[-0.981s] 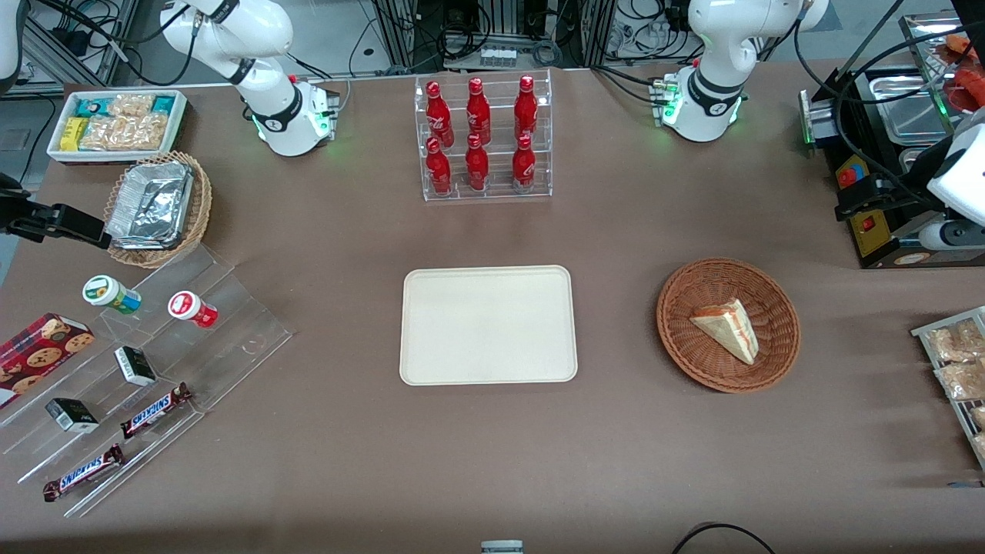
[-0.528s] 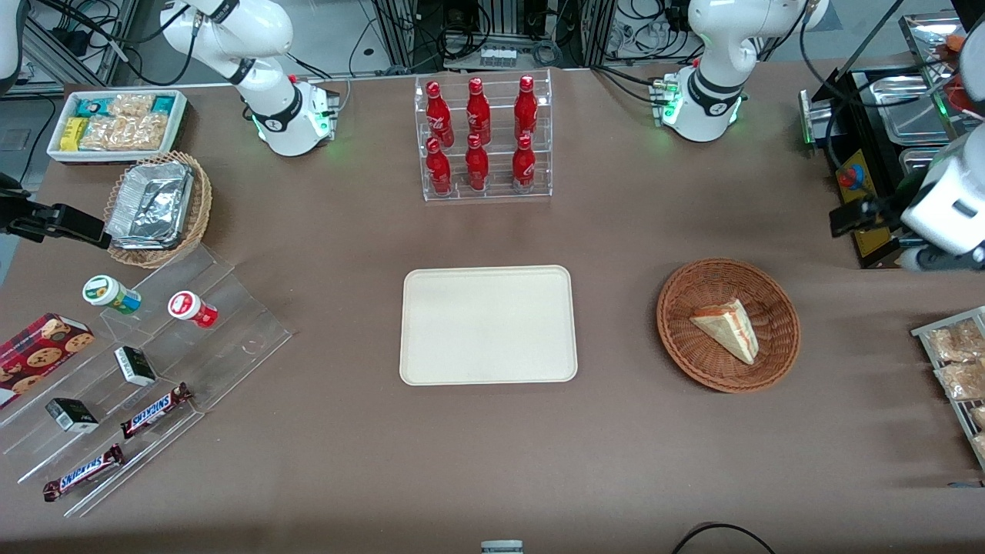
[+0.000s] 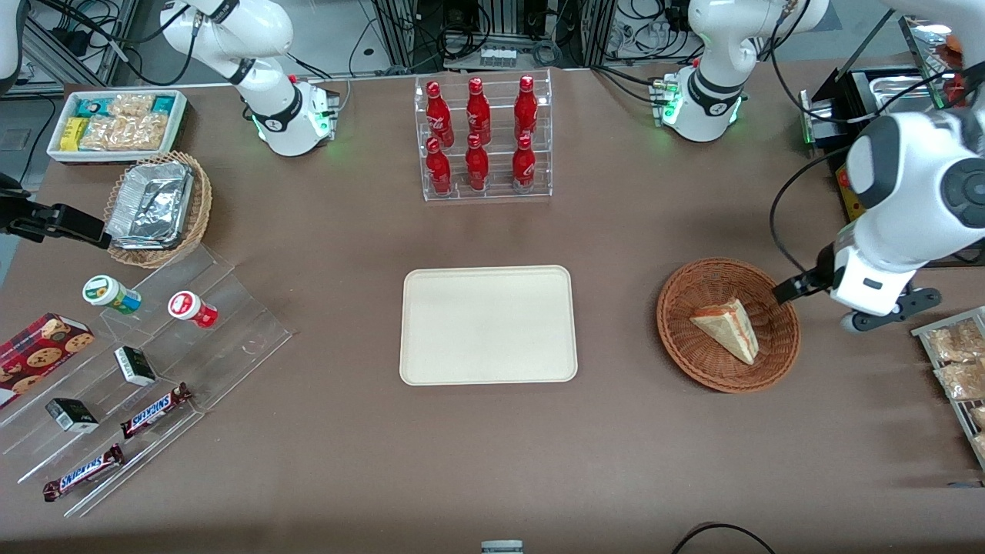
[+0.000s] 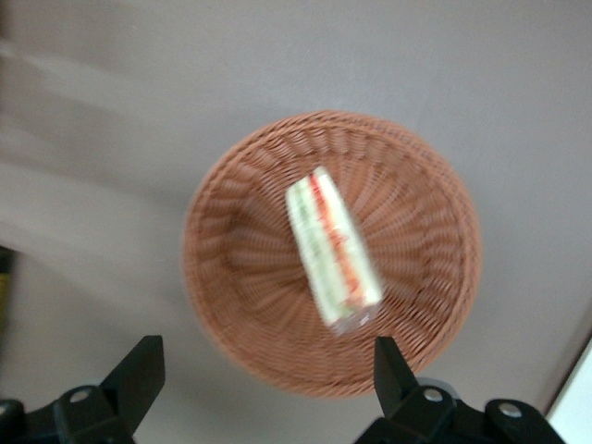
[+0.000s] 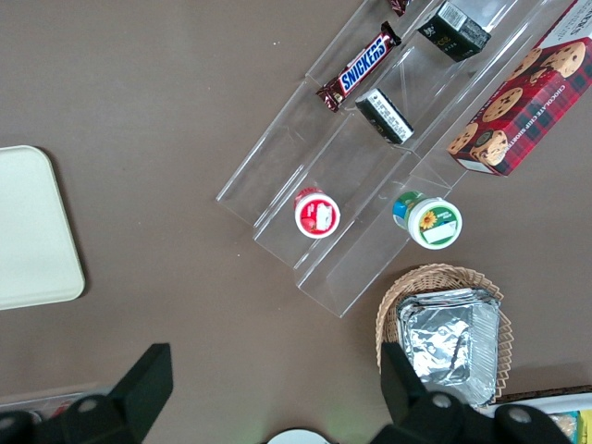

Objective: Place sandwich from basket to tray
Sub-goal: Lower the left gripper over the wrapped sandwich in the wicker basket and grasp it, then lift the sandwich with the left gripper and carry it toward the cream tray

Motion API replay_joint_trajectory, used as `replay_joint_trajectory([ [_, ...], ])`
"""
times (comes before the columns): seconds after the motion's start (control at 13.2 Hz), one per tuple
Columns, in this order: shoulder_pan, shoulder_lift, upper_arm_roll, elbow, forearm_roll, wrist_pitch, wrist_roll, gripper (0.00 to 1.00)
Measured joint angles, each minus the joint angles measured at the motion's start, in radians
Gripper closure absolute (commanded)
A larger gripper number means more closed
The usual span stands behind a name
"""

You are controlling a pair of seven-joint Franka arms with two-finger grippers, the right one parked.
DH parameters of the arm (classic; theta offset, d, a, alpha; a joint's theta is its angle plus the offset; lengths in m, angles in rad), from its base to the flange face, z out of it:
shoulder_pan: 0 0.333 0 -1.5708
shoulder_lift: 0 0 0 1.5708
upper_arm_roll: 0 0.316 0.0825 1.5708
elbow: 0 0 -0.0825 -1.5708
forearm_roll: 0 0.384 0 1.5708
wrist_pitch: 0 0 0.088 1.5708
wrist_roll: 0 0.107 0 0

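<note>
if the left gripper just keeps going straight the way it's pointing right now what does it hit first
Probably the basket. The gripper is open and points down at it from above; its fingers straddle the basket's rim rather than the sandwich, which lies nearer the basket's middle. Depth is unclear, so rim or weave first is a guess.

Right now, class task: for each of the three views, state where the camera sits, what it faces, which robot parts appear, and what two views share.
Front view: high, facing both arms across the table; tray central, left arm's hand above the basket rim.
Left wrist view: looks down on basket and sandwich; open hand shows its fingers.
Right wrist view: looks down on snack shelves; parked fingers show.
Shared: front and left wrist views both show the sandwich in the basket.
</note>
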Motion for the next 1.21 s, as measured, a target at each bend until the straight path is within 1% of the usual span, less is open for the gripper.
replay_joint_trajectory([
  [0.15,-0.003,0.01,-0.001,-0.079,-0.029,0.139,-0.133,0.0],
  [0.38,-0.034,0.05,-0.002,-0.13,-0.031,0.225,-0.257,0.0],
  [0.68,-0.042,0.071,-0.002,-0.198,-0.032,0.347,-0.309,0.0],
  [1.21,-0.042,0.126,-0.002,-0.243,-0.032,0.44,-0.329,0.01],
])
